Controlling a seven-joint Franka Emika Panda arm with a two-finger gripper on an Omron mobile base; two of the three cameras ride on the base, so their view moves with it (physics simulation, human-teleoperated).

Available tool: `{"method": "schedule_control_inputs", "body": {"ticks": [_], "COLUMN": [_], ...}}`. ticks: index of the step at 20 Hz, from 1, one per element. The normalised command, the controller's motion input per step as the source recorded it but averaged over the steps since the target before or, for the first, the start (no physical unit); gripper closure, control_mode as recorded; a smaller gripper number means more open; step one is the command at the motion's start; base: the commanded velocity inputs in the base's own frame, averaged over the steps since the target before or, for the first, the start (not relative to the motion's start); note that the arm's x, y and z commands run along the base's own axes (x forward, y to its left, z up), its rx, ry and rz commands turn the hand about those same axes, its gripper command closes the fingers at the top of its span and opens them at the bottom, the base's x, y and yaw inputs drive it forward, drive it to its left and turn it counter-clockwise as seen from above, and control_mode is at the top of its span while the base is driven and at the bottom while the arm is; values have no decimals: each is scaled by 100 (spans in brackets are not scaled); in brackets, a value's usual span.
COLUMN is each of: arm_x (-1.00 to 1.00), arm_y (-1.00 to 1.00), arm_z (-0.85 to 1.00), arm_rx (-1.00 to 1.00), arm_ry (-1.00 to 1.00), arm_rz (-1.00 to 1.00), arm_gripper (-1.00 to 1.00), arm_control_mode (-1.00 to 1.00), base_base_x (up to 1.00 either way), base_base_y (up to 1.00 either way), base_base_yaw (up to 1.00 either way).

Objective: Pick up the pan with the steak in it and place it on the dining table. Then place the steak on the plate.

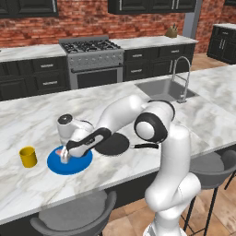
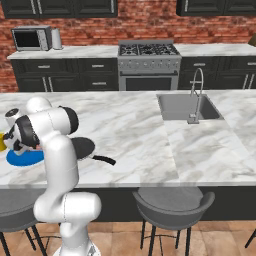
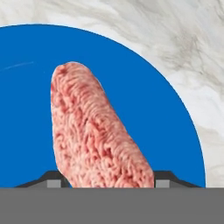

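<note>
The steak [image 3: 94, 131] sits over the blue plate [image 3: 166, 118], gripped between the part-open fingers [image 1: 64, 158]. The pan [image 1: 113, 144] rests on the table [image 1: 27, 124] at the plate's 3 o'clock.

Steak [image 3: 94, 131] ran off the hand view's bottom edge so you couldn't see its near end, plate [image 3: 144, 109] cut by the left edge, pan [image 2: 84, 147] half hidden behind your arm — whether fingertips [image 3: 164, 180] touched meat, unclear.
</note>
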Motion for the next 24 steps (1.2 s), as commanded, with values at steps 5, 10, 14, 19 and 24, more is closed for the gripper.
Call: {"method": "schedule_control_inputs", "body": {"ticks": [5,10,14,19,24], "arm_x": [0,1,6,0,-29], "arm_y": [1,4,17,20,-5], "arm_z": [-1,9,15,26,52], "arm_rx": [0,0,0,0,0], "arm_ry": [1,0,1,5,14], "arm_rz": [0,-1,-3,-1,-2], "arm_gripper": [-100,-100,-100,-100,-100], "arm_control_mode": [-100,-100,-100,-100,-100], "base_base_x": [0,0,0,0,0], "base_base_y": [0,0,0,0,0], "base_base_yaw": [0,0,0,0,0]}}
